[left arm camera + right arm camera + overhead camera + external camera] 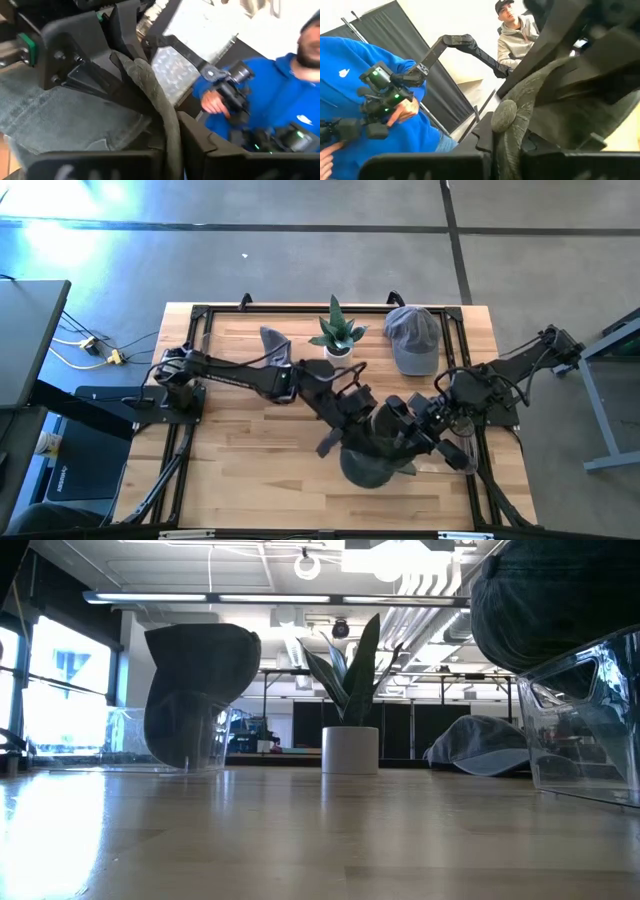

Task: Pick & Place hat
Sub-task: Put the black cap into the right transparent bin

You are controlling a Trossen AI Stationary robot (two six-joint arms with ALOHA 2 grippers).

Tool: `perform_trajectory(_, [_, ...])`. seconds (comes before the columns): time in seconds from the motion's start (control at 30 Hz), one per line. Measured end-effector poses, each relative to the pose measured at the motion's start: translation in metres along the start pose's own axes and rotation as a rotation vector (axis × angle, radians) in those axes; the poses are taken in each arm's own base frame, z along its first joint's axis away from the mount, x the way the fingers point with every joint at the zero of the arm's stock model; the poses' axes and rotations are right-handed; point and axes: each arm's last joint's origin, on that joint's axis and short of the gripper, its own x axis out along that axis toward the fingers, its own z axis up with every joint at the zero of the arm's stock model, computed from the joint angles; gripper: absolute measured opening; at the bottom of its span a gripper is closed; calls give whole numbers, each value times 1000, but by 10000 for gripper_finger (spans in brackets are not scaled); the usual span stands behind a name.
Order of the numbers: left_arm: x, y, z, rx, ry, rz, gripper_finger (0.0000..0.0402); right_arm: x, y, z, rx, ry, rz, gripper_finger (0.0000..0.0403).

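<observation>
Both arms meet over the near middle of the desk point(250, 470), where the left gripper point(165, 125) and the right gripper point(507, 127) each pinch the rim of the dark hat point(372, 463), which is held up in the air. The placing step is not yet complete; setting the hat down, releasing and withdrawing remain. From left to right, another hat on a stand point(275, 340), a potted plant point(338, 332) and a grey cap point(413, 338) line the far edge, while the near edge lies just beside the held hat.

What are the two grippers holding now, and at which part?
Both hold the dark hat: left gripper and right gripper each have jaws shut on its rim.
</observation>
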Motion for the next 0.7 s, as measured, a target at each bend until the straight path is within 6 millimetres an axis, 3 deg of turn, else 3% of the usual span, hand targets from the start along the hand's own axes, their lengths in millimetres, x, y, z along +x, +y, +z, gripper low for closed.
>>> perform_trajectory(0.13, [-16, 18, 10, -19, 76, -48, 102, 0, 1, -7, 26, 48, -25, 6])
perform_trajectory(0.3, [-40, 47, 18, -169, 152, 7, 159, -17, 7, -3, 196, 132, -291, 5])
perform_trajectory(0.43, [-54, 48, 27, -142, 121, 92, 159, -38, 21, 9, 268, 196, -432, 4])
perform_trajectory(0.7, [-70, 27, 43, -55, 89, 151, 134, -53, 41, 41, 282, 60, -399, 3])
